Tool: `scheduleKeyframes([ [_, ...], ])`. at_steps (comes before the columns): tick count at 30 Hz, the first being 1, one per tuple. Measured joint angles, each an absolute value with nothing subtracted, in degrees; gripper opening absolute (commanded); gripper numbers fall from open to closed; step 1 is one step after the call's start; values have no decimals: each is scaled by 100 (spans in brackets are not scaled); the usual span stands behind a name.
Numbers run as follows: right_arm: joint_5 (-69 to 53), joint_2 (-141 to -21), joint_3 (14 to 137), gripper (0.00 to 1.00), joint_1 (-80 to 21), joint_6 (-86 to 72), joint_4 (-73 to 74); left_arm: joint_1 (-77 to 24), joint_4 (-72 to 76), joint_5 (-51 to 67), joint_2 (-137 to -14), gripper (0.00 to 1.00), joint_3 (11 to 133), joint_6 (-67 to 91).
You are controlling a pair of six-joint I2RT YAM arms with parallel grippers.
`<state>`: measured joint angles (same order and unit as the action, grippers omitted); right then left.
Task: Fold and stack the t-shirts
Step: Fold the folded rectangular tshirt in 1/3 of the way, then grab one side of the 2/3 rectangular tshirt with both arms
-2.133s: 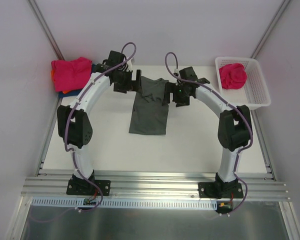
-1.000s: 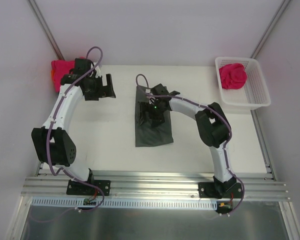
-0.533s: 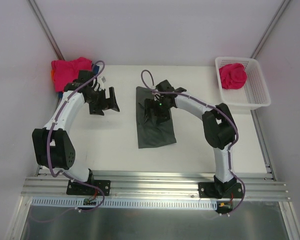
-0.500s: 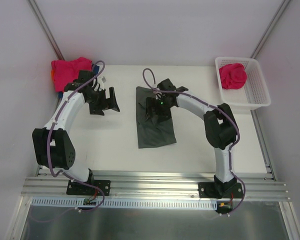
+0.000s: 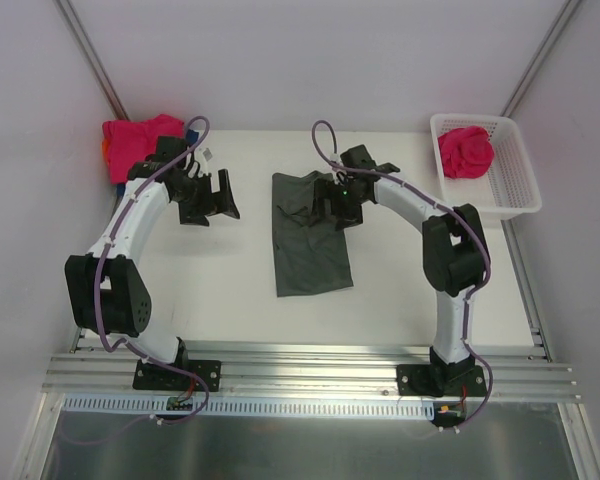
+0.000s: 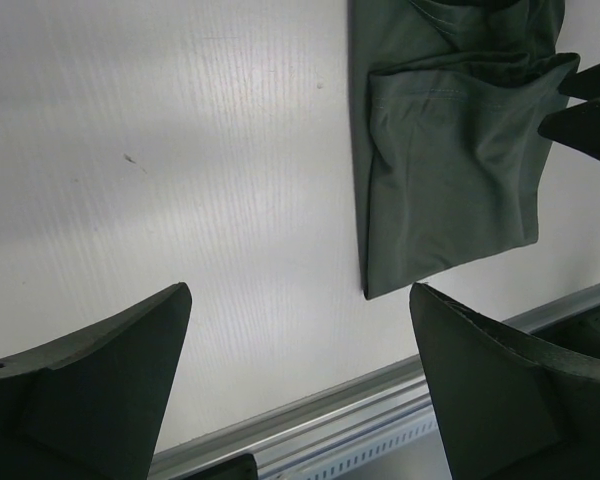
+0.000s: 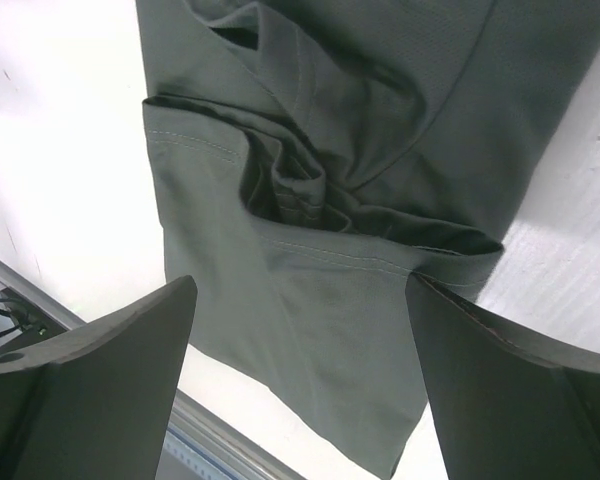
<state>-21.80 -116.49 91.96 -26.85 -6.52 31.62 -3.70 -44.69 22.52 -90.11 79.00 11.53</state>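
A dark grey t-shirt (image 5: 309,240) lies folded into a long strip in the middle of the table; it also shows in the left wrist view (image 6: 450,170) and the right wrist view (image 7: 340,200), with a bunched fold across it. My right gripper (image 5: 337,210) is open and empty just above its upper right part. My left gripper (image 5: 218,197) is open and empty over bare table to the shirt's left. A pile of pink, orange and blue shirts (image 5: 138,142) sits at the back left. A pink shirt (image 5: 465,151) lies crumpled in the basket.
A white lattice basket (image 5: 517,185) stands at the back right corner. The table's metal front rail (image 5: 310,360) runs along the near edge. Grey walls close the back and sides.
Both grippers stayed open, and the grey shirt still lies on the table. The left arm swung left, away from it. The right gripper pressed on the shirt, then moved back and right.
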Motion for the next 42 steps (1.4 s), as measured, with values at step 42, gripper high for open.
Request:
scheduleKeyframes([
  [42, -1992, -8606, 5662, 68, -2558, -600, 3924, -1120, -4058, 3695, -9011, 68, 5710, 1946],
])
